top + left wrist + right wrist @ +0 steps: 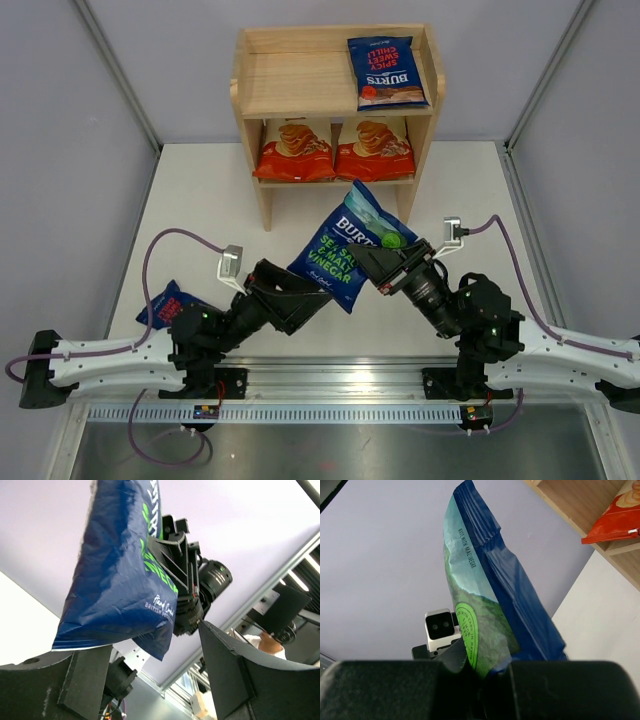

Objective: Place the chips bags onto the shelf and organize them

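A small dark blue, red-accented chips bag (166,300) is laid on the white tabletop (200,190) at the near left, partly covered by the left arm. The left tool (312,297) is set wide, its fingers (85,680) spread beneath the lower corner of a dark blue, green-lettered chips bag (340,250); contact cannot be told. This bag is held above the tabletop centre, clamped at its right edge by the right tool (487,675). Farther back, a light wooden two-tier shelf (295,85) is positioned. On its lower tier, a left cream-and-red-orange chips bag (293,150) and a right cream-and-red-orange chips bag (375,150) are placed side by side. A second dark blue, red-accented bag (385,72) is laid on the top tier's right half.
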Controlling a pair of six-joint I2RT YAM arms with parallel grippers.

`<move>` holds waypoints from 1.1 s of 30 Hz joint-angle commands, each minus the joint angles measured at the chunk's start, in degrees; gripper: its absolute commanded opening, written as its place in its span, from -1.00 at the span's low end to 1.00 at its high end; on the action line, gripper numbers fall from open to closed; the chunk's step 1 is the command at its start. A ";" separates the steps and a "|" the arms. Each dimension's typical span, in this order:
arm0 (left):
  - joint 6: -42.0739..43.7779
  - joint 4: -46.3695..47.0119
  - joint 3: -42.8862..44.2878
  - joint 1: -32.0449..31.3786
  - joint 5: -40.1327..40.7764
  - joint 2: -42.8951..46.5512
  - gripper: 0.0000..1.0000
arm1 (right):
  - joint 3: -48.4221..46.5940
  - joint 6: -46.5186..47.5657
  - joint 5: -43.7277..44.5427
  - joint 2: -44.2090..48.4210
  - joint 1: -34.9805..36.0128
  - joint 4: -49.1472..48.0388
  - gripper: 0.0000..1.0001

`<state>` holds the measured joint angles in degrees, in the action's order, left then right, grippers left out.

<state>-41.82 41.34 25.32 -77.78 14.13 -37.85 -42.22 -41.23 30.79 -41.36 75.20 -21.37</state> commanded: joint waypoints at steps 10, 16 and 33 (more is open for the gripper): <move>4.47 2.61 0.17 -0.44 8.45 2.34 0.14 | -3.22 -3.76 -5.55 -2.67 -0.14 0.53 -0.76; 5.17 1.81 0.17 -0.44 8.89 2.86 -0.38 | -3.57 -5.26 -6.61 -2.49 -0.14 2.82 -0.76; 0.77 -6.25 3.41 -0.44 20.66 4.89 -1.00 | -17.37 0.81 13.68 4.88 -0.14 35.42 0.99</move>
<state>-41.76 36.01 24.75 -78.28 28.38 -33.58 -56.84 -41.93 36.36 -40.14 74.89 4.84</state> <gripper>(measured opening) 0.209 0.988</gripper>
